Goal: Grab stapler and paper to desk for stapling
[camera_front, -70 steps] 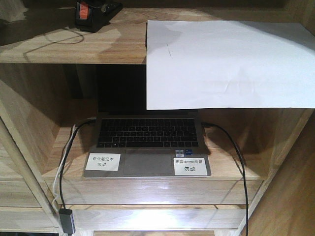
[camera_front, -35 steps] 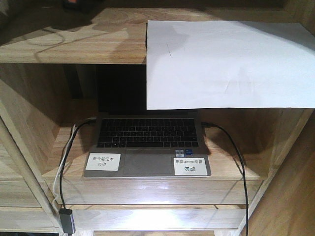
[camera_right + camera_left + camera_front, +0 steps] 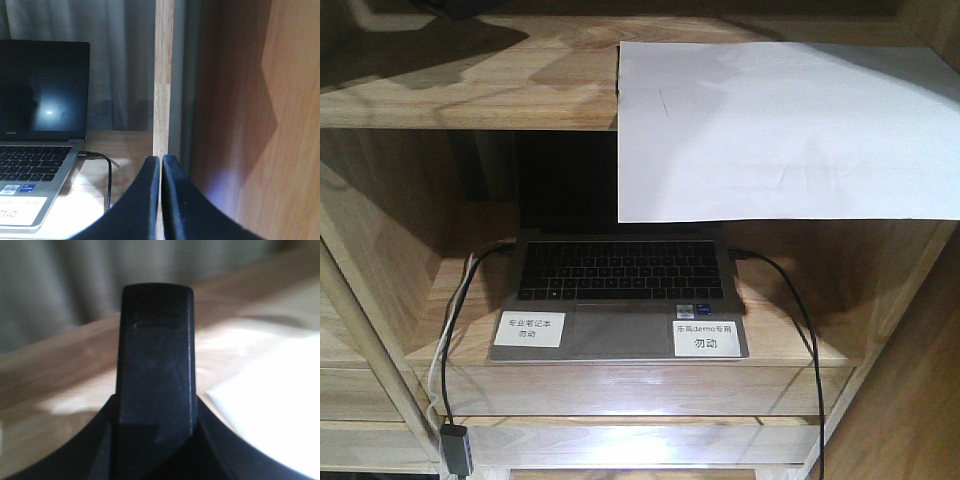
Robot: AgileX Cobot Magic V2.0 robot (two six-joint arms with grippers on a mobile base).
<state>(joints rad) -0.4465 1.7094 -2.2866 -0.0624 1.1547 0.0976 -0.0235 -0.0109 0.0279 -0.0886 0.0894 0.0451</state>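
In the left wrist view the black stapler [image 3: 155, 355] stands upright between the jaws of my left gripper [image 3: 156, 412], which is shut on it above a wooden shelf board. The white paper [image 3: 780, 130] lies on the upper shelf [image 3: 470, 90] with its front part hanging over the edge; a corner of the paper [image 3: 280, 415] shows to the right of the stapler. A dark scrap [image 3: 455, 8] at the front view's top left edge is all that shows there. My right gripper [image 3: 161, 162] is shut on nothing, beside a shelf post [image 3: 162, 75]. The desk is out of view.
An open laptop [image 3: 620, 290] with two white labels sits in the lower compartment, also seen as the laptop [image 3: 40, 100] to the left of my right gripper. Black cables [image 3: 815, 340] run from both its sides. A wooden side wall [image 3: 250, 125] stands close on the right.
The stapler has risen from the upper shelf's left end and left the top of the front view. The paper and the laptop have not moved.
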